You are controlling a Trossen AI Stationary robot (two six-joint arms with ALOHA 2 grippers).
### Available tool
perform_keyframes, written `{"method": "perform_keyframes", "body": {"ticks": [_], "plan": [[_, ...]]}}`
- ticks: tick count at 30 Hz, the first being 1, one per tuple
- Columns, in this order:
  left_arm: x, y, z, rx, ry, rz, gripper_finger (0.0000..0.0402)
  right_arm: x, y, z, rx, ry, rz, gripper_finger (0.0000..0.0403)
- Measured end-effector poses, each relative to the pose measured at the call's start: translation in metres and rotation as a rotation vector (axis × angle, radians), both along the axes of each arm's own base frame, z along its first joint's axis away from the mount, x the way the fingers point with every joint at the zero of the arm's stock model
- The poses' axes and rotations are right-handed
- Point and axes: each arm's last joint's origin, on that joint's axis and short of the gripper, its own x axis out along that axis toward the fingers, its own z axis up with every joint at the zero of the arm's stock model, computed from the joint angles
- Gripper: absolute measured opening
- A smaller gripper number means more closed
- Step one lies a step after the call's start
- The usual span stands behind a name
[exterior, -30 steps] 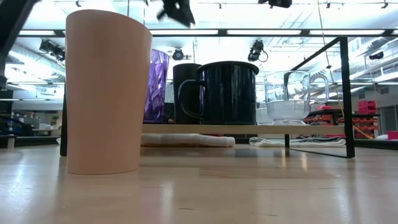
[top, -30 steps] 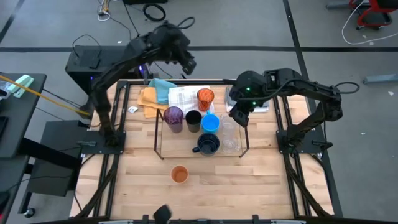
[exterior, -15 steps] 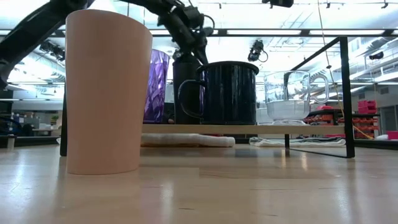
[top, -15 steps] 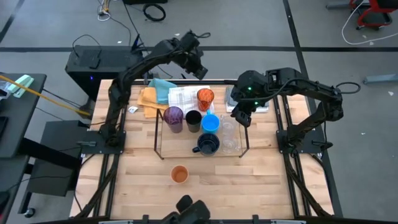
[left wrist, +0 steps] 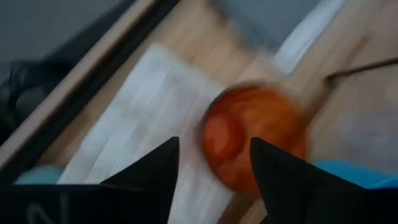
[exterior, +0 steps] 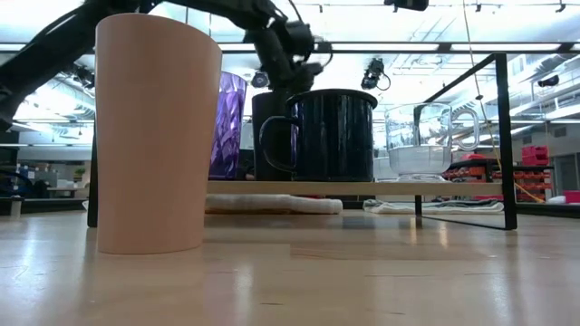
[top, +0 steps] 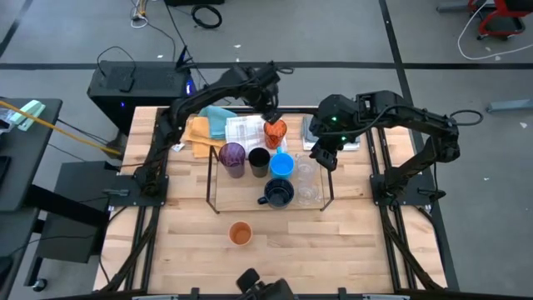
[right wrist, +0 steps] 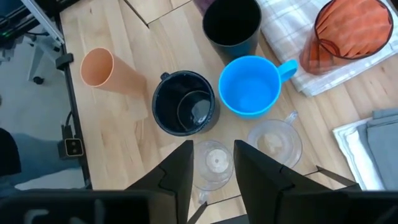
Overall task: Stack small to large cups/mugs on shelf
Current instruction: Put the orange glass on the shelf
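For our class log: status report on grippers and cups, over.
Left gripper open, over the orange cup on the white cloth. Right gripper open above the clear glass cups on the shelf. Nothing blocking.

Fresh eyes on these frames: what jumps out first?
The cluster of cups on the shelf mid-table: purple cup, black cup, bright blue mug, navy mug and clear glasses. The left gripper hangs open just behind the translucent orange cup; the right gripper waits open beside the glasses. A lone pale orange cup stands off the shelf, nearer the front.
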Motion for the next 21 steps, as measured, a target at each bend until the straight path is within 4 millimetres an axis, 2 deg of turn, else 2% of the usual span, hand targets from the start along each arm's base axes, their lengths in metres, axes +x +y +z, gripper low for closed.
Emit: {"method": "perform_keyframes", "body": {"ticks": [8,21], "plan": [[0.001,0.004,-0.032,-0.1,0.137,0.019,0.0234,0.0,0.0,0.0,0.002,-0.004,-0.005,0.0122],[0.009,0.002,-0.038,-0.105,0.112,0.01,0.0234,0.001,0.0,0.0,0.007,-0.007,-0.013,0.0119]]}}
